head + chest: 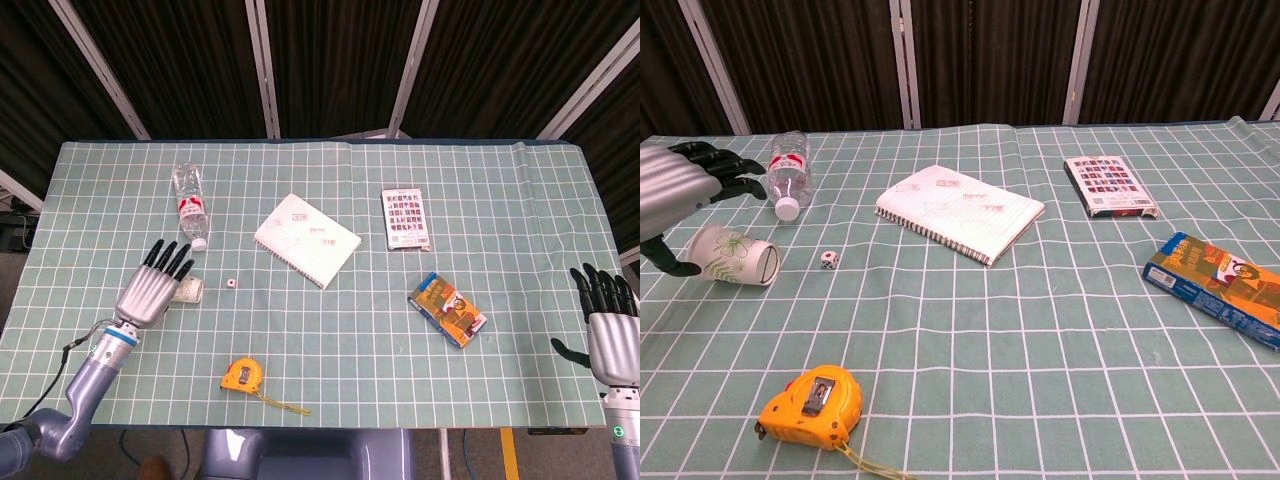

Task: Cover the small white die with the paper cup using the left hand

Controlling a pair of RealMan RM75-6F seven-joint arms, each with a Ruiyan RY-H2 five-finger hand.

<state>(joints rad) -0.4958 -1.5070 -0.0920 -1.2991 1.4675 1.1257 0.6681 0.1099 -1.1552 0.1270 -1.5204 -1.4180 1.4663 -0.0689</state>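
Observation:
The paper cup (735,258) lies on its side on the mat, mouth toward the small white die (829,260), which sits a short way to its right. From the head camera the cup (187,291) is partly hidden under my left hand (155,287), with the die (230,284) beyond it. My left hand (680,185) is low beside the cup with its fingers spread and holds nothing. My right hand (608,325) hangs open at the table's far right edge, away from everything.
A water bottle (189,205) lies behind the cup. A spiral notebook (306,238) and a card box (405,218) sit mid-table. A colourful box (447,309) lies right of centre. A yellow tape measure (243,375) lies near the front edge.

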